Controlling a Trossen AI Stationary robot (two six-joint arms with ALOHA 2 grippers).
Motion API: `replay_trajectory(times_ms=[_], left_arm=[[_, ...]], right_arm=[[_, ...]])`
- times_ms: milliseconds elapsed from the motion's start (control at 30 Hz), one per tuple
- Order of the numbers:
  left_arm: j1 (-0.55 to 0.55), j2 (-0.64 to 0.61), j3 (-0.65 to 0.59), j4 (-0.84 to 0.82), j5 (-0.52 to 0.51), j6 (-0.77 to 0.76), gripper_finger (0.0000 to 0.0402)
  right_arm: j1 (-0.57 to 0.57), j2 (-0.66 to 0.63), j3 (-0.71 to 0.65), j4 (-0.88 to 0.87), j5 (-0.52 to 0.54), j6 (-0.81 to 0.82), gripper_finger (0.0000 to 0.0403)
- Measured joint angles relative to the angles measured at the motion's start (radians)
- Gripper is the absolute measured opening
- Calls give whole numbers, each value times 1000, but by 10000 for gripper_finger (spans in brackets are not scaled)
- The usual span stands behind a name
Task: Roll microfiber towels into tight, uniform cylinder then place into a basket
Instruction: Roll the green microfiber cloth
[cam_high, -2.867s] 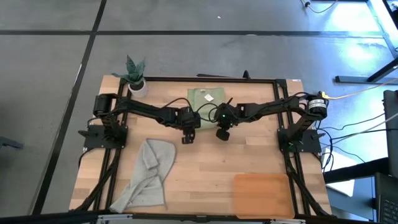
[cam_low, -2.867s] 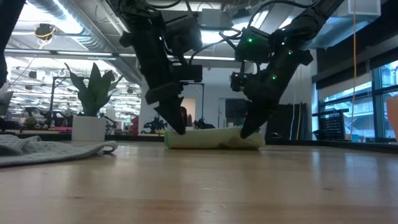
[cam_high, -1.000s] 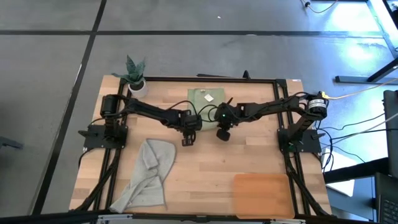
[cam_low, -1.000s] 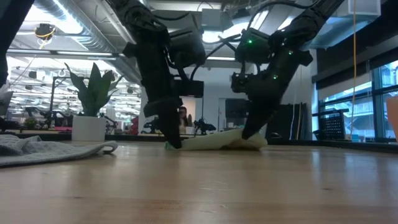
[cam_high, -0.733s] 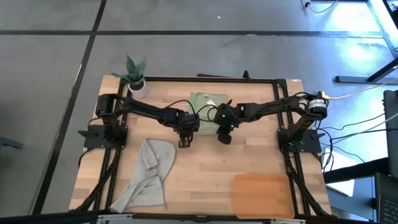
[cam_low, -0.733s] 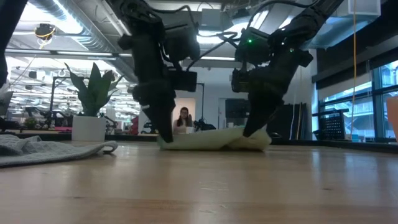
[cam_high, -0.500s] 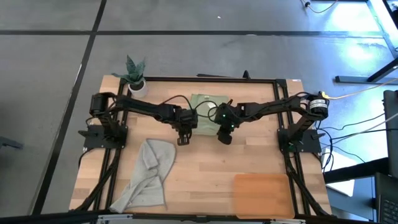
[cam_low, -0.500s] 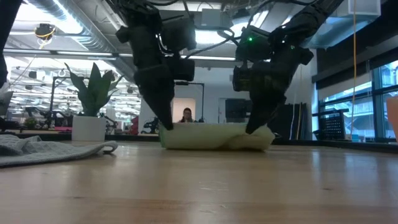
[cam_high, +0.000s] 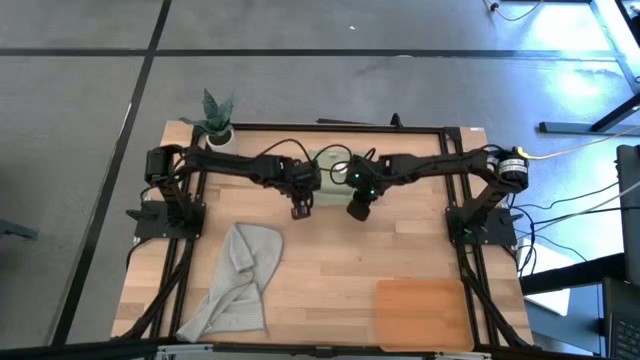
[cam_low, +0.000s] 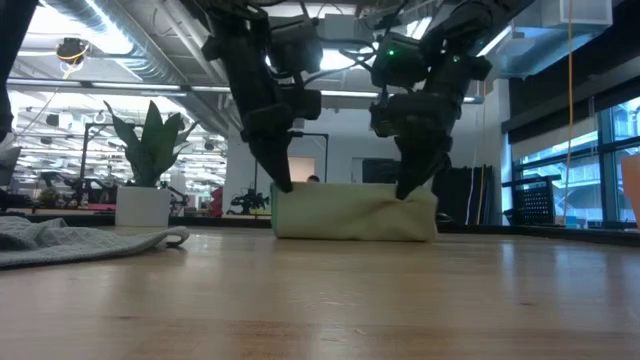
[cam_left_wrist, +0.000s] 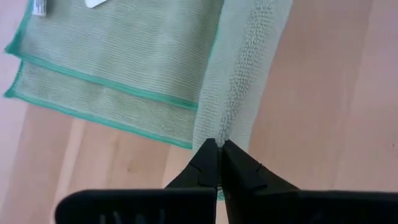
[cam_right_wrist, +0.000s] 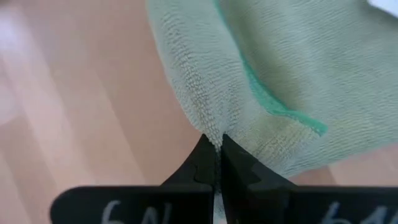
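Note:
The sage green towel (cam_low: 354, 212) lies at the table's far middle, folded in layers, with its white tag (cam_left_wrist: 38, 6) on the flat part. Its near edge is raised into an upright wall of cloth, while the rest (cam_high: 330, 160) lies on the table under the arms. My left gripper (cam_low: 283, 186) is shut on the wall's left top corner and my right gripper (cam_low: 407, 190) on its right top corner. The light grey towel (cam_high: 238, 282) lies crumpled at the near left. The orange-brown basket (cam_high: 422, 312) sits at the near right. My left gripper (cam_left_wrist: 217, 144) pinches the green towel's raised near fold (cam_left_wrist: 229, 118) between its two fingertips, at the fold's left end. The fingers come from above, pointing down. The cloth hangs below them down to the table, fairly straight. My right gripper (cam_right_wrist: 215, 140) pinches the same raised fold (cam_right_wrist: 204, 115) at its right end between its two fingertips. The fingers come from above, pointing down. The cloth hangs below them, and its lower part rests on the table.
A small white plant pot (cam_high: 218, 128) stands at the far left corner; it also shows in the low view (cam_low: 142, 205). Bare wood (cam_high: 350, 260) lies between the green towel, the grey towel and the basket.
Both grippers have risen and gone a little toward the table's far edge, the left one closing and the right one staying shut. The green towel's near edge has been lifted from a low bundle into an upright wall of cloth; its far part has stayed on the table.

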Motion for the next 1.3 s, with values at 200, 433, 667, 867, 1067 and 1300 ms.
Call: replay_trajectory(times_ms=[200, 433, 667, 867, 1067, 1300], left_arm=[[24, 0, 1, 13, -4, 0, 0], [37, 16, 1, 26, -7, 0, 0], [37, 18, -1, 2, 190, 46, 0], [54, 22, 0, 11, 227, 78, 0], [79, 40, 2, 40, 171, 28, 0], [101, 40, 1, 82, 137, -3, 0]], right_arm=[[-31, 0, 1, 9, 82, -2, 6], [-63, 7, 0, 17, 5, -31, 6], [-70, 7, -3, -7, -210, -79, 6], [-106, 7, -3, -19, -220, 2, 6], [-162, 8, -2, -11, -192, 83, 6], [-198, 9, -2, -22, -180, 79, 6]])
